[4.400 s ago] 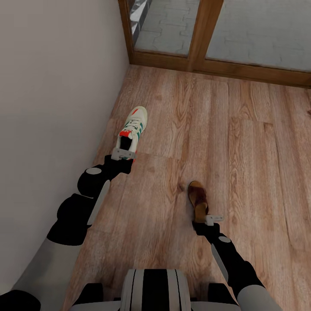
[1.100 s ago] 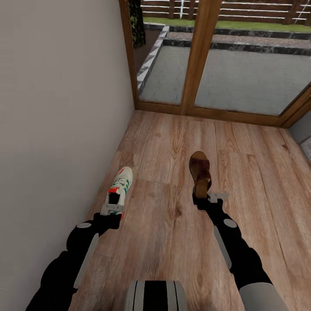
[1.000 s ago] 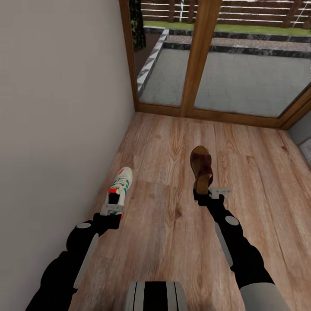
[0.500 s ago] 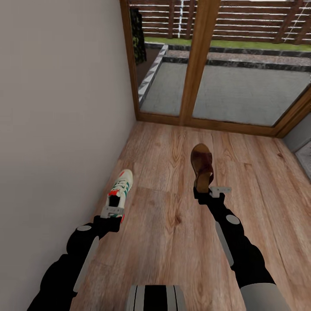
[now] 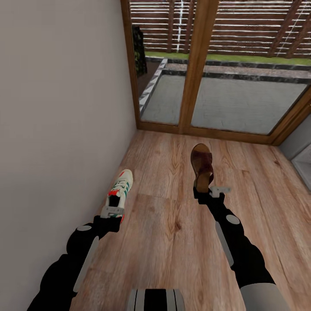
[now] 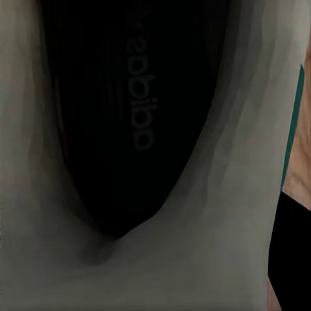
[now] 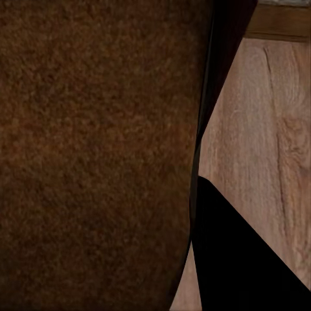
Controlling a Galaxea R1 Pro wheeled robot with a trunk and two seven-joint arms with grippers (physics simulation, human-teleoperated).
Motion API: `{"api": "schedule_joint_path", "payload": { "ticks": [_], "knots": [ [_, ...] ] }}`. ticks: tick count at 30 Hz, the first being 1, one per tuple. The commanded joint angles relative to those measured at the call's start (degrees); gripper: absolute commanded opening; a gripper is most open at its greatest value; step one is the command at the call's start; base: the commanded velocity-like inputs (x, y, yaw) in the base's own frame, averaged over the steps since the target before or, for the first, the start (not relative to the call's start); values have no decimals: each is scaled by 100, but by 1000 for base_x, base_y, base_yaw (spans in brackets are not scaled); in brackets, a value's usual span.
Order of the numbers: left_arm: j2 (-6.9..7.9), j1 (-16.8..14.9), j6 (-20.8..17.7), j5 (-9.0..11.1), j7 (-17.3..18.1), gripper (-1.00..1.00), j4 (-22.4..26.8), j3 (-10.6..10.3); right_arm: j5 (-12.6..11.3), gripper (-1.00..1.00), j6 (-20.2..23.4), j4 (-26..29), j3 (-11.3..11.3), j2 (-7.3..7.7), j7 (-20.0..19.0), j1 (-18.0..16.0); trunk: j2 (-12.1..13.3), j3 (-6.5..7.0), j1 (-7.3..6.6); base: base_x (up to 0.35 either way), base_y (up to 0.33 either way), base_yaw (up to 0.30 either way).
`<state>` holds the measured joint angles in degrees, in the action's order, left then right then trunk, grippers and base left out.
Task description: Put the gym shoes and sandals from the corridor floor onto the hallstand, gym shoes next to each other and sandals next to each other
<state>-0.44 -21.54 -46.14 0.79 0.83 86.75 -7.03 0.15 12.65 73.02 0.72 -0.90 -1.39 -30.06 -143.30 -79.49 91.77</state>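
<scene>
- Since a few seconds back my head camera has tilted up: the glass doors [image 5: 224,65] and the garden fence now take the top of the frame, and both shoes have come up off the floor
- Lower left of the frame, my left gripper [image 5: 113,211] pinches the heel of the gym shoe [image 5: 119,186], toe pointing away, close beside the pale wall [image 5: 56,129]
- In the left wrist view I see the shoe's dark insole [image 6: 129,116] and cream lining
- Centre of the frame, my right gripper [image 5: 207,191] is clamped on the heel end of the sandal [image 5: 202,166], held above the corridor floor [image 5: 164,224]
- In the right wrist view, brown suede [image 7: 97,155] sits beside wood planks
</scene>
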Motion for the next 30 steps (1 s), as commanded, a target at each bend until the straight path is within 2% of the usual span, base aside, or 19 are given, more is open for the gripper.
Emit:
{"api": "schedule_joint_path", "payload": {
  "ticks": [1,4,10,30],
  "knots": [
    [0,0,0,0,4,-100,3,0,-17,-100,0,0,-1,1,7,0,2,23,-2,0,0,0],
    [-3,2,0,0,10,-100,0,1,-16,-100,0,-1,-1,-4,10,0,6,89,-10,0,0,0],
    [1,4,0,-11,-4,-100,0,-8,-15,-100,0,0,-1,-6,13,0,206,182,-120,0,0,-73],
    [1,1,-2,-3,-4,-100,-2,1,-15,-100,193,2,-1,-6,16,0,206,245,-120,0,0,-259]
  ]
}}
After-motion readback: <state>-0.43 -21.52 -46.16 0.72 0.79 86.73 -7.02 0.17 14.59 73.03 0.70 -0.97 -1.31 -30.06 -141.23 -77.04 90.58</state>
